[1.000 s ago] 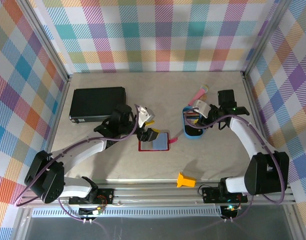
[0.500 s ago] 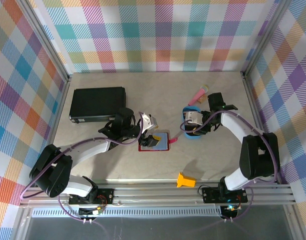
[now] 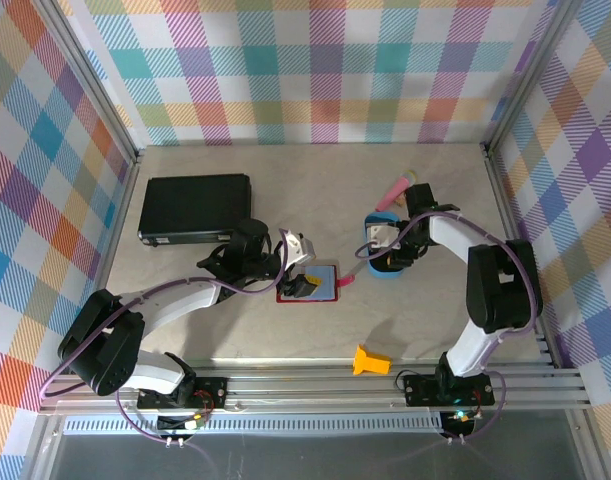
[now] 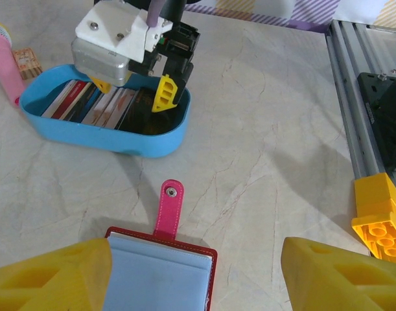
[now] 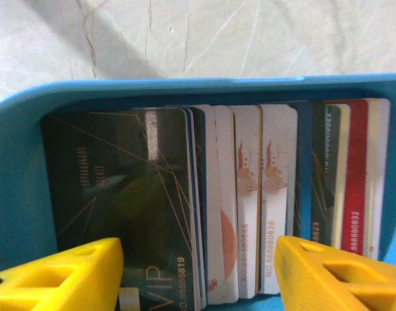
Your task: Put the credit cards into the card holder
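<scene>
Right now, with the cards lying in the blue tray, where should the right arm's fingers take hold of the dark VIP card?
Probably the long edge that overlaps the white cards, coming from above. The dark VIP card lies topmost, so that edge sits raised and exposed, while the blue tray wall crowds its other sides.

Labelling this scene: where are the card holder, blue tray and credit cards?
card holder [image 4: 160,275]: left wrist view, grey-blue inner pocket.
blue tray [image 4: 100,135]: left wrist view, near wall.
credit cards [image 5: 244,214]: right wrist view, white card mid-stack.
</scene>
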`<state>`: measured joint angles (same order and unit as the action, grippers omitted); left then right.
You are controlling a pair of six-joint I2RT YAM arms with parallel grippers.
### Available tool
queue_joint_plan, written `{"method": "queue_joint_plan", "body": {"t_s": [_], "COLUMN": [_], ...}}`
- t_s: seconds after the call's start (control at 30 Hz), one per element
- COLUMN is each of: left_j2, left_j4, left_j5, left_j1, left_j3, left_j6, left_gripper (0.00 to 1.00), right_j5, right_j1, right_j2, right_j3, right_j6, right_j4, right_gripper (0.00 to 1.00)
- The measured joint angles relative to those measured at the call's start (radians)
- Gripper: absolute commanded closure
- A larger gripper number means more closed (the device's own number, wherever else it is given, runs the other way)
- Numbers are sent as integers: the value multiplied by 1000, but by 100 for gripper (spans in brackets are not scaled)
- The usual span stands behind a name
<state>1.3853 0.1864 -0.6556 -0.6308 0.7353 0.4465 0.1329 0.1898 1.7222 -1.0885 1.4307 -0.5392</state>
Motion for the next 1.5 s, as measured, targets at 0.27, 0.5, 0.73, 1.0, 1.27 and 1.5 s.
{"method": "queue_joint_plan", "body": {"t_s": [0.27,0.5,0.73,1.0,1.27,1.5], "left_j2": [2,22,34,43,54,58], "left_j4": [1,2,5,12,31,30], "left_j5": [13,21,21,21,21,21], "left_j1": [0,0,0,0,-2,-8], "left_j3": [0,0,0,0,0,0], "left_j6": [0,0,0,-6,-14,-15], "left_gripper": [31,32,32,32,32,33], "right_j5": [-2,-3,-1,0,2,2], "right_j1": [7,8,8,7,7,6], "right_j2": [21,45,60,59,53,46], "right_j3": [-24,-52,-64,-78,-80,-80], "right_j6": [44,52,41,18,-2,-10], "right_j4": [-17,-28,-22,-14,-4,-13], "right_gripper": [38,51,71,90,100,62]}}
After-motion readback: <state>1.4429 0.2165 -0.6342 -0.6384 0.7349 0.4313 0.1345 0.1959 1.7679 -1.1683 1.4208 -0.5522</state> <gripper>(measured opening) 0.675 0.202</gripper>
